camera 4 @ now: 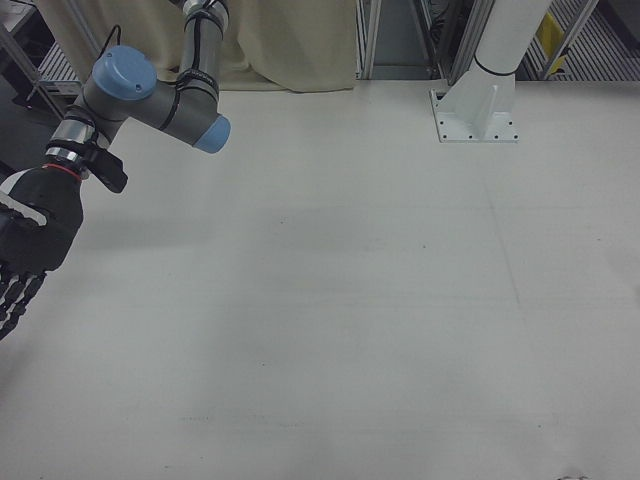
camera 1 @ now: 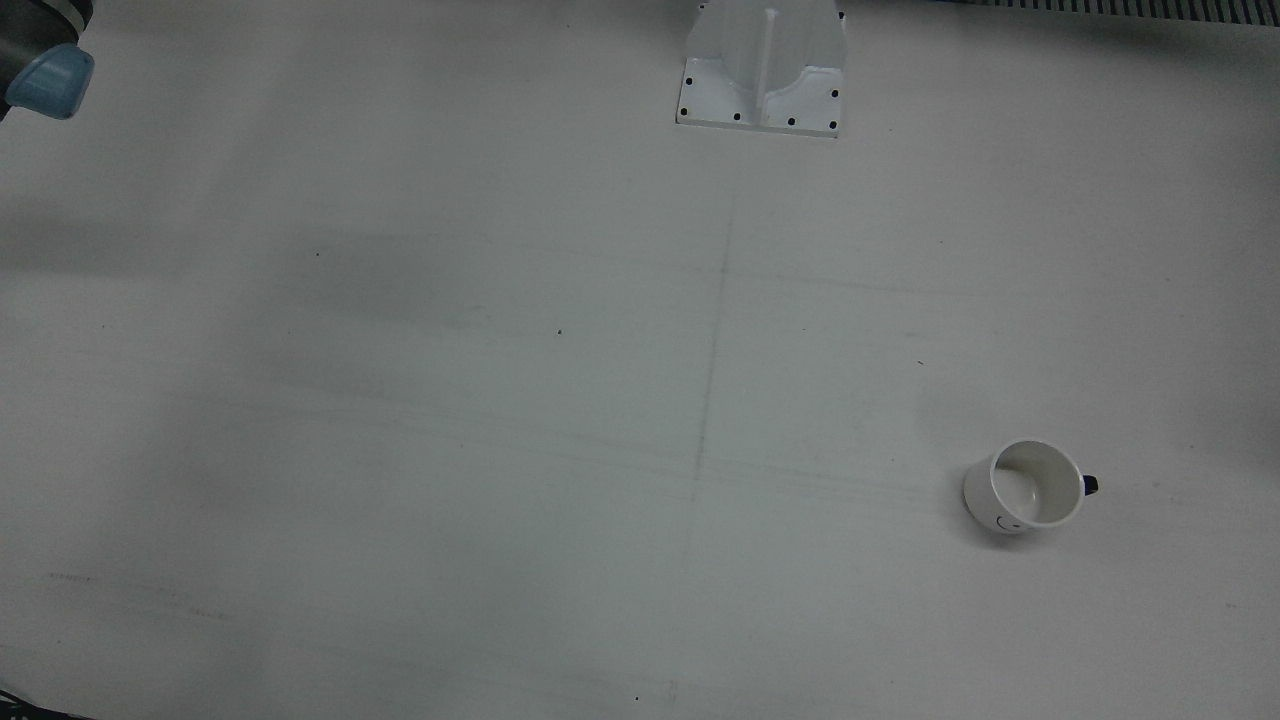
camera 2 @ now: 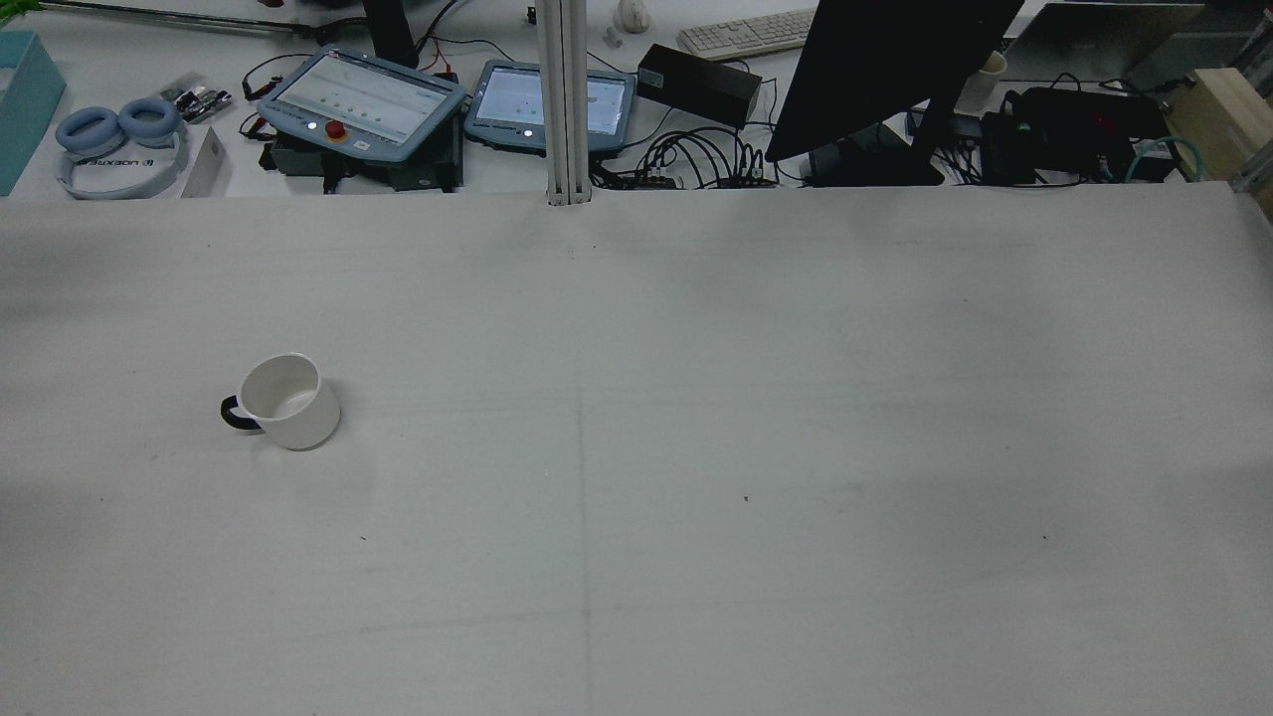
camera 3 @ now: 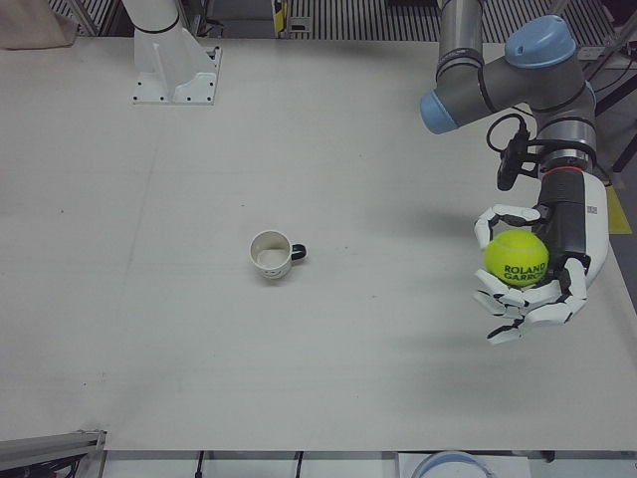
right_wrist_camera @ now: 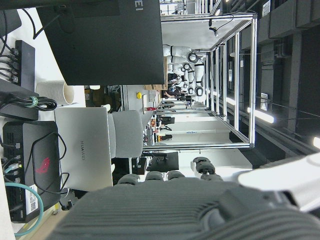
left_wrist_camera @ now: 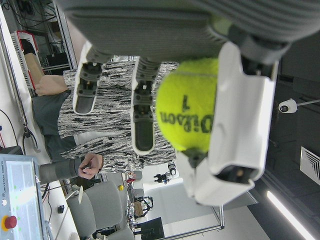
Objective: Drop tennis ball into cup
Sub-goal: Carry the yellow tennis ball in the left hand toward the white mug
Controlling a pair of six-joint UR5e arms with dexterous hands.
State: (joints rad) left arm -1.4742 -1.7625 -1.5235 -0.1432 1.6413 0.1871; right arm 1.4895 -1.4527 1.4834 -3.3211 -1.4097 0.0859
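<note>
A white cup with a black handle (camera 1: 1030, 487) stands upright on the table, on my left half; it also shows in the rear view (camera 2: 288, 401) and the left-front view (camera 3: 271, 255). My left hand (camera 3: 528, 274) is shut on a yellow-green tennis ball (camera 3: 516, 259), held above the table well off to the cup's side and apart from it. The left hand view shows the ball (left_wrist_camera: 192, 107) gripped between the fingers (left_wrist_camera: 240, 125). My right hand (camera 4: 25, 250) hangs at the table's outer edge, fingers spread, holding nothing.
The white pedestal base (camera 1: 762, 80) is bolted at the back middle of the table. My right arm's blue-capped elbow (camera 1: 45, 80) shows at the corner. Beyond the far edge are teach pendants (camera 2: 363, 99), a monitor (camera 2: 885, 70) and headphones (camera 2: 119, 144).
</note>
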